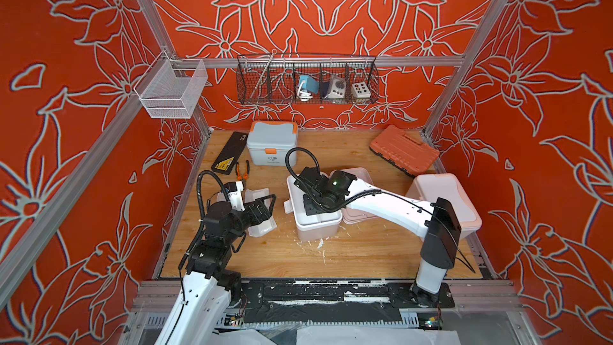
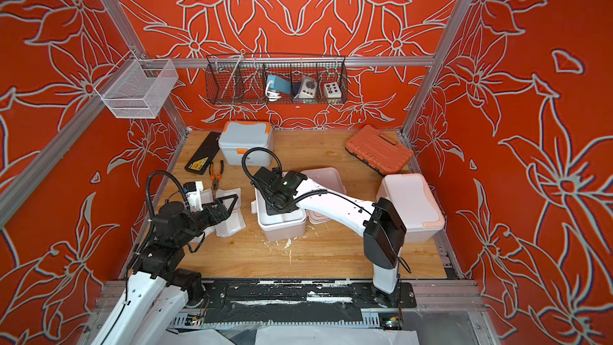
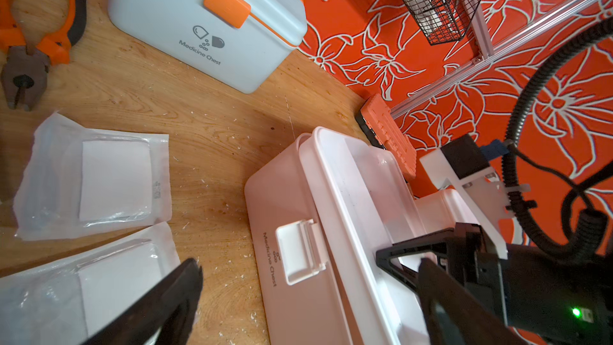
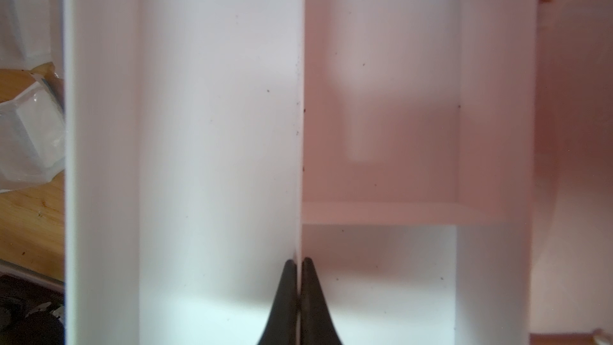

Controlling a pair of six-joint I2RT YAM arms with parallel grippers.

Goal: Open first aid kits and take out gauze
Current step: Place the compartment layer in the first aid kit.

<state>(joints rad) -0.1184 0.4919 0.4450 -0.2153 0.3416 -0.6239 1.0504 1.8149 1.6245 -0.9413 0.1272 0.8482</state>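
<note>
On the table [image 1: 365, 253], the white kit [image 1: 444, 197] sits shut at 3 o'clock and the grey kit [image 1: 272, 142] shut at 11 o'clock, while the pink kit [image 1: 316, 230] stands open at the centre, its lid [image 1: 360, 172] lying toward 1 o'clock. Down inside it, the right gripper [image 4: 300, 263] has its jaws pressed together at the divider [image 4: 302, 94]; whether they pinch it I cannot tell. At 9 o'clock the left gripper [image 3: 308, 268] hangs spread wide over two gauze packets [image 3: 116, 184] lying flat on the wood.
</note>
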